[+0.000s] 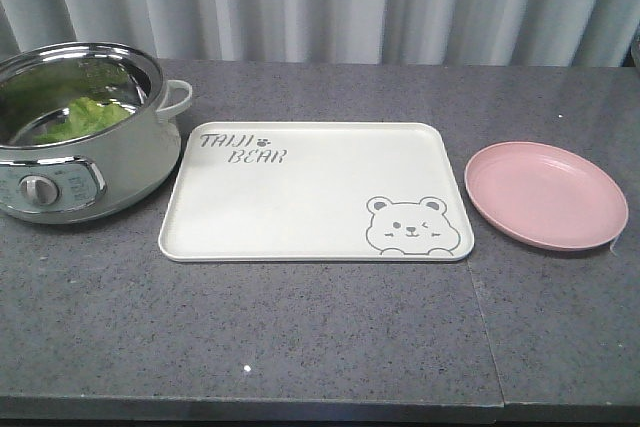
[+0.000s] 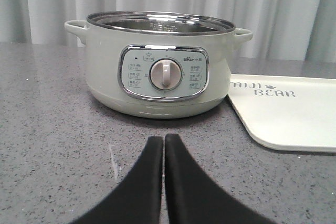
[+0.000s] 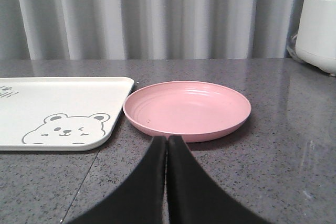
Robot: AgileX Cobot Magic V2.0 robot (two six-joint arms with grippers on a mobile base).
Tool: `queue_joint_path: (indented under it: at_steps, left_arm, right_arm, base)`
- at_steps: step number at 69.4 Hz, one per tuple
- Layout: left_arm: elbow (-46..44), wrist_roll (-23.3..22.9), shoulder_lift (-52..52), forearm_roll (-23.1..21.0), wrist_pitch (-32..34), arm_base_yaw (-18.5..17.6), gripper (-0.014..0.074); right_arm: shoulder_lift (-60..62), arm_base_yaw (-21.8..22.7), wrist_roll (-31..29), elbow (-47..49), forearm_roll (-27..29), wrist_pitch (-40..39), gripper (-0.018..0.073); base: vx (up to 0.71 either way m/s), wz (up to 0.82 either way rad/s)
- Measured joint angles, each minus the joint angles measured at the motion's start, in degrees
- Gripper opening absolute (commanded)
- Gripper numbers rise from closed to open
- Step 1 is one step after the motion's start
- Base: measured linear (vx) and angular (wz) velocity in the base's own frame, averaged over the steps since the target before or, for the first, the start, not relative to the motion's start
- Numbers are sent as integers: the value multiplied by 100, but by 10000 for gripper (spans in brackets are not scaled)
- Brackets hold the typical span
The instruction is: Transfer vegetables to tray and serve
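Nothing is transferred yet: the lettuce (image 1: 88, 117) sits in the cooker (image 1: 130, 162) left of the tray (image 1: 300, 207). The left pincer (image 2: 164, 145) and right pincer (image 3: 167, 145) are clenched and empty.

From the front, I see a dark grey speckled desk (image 1: 300, 337) running across the frame, with a pale pleated curtain (image 1: 330, 2) behind it. At the left end a pale green electric pot (image 1: 125, 172) stands upright, with a shiny steel rim, side handles and a round dial (image 2: 166, 74) in a chrome-edged panel. Well to the right, a round pink plate (image 1: 545, 195) lies flat. Beyond it stands a white appliance (image 3: 319, 30), partly cut off.
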State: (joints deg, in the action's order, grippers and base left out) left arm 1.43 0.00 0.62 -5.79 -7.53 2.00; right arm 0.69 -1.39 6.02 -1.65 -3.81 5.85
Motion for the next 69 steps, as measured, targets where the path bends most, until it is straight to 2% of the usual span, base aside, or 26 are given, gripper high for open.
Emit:
queue_joint_path:
  at_steps: [21,28,35,50,61,69]
  left_arm:
    - [0,0,0,-31,137,0,-6]
    - [0,0,0,-270,322,0,-6]
    - [0,0,0,-493,595,0,-6]
    - [0,0,0,-1130,1370,0,-6]
    - [0,-609,0,-2063,1983,0,-6]
    - [0,-1079,0,-2617,2140,0,-6]
  right_arm:
    - [0,0,5,0,0,-14,-4]
    - [0,0,166,0,88,-174,-4]
    - [0,0,466,0,330,-660,-4]
    - [0,0,983,0,463,-1589,-4]
    - [0,0,1730,0,463,-1662,-4]
    - [0,0,1908,125,457,-1319,-4]
  base:
    - [0,0]
    - [0,0]
    - [0,0]
    - [0,0]
    - [0,0]
    - [0,0]
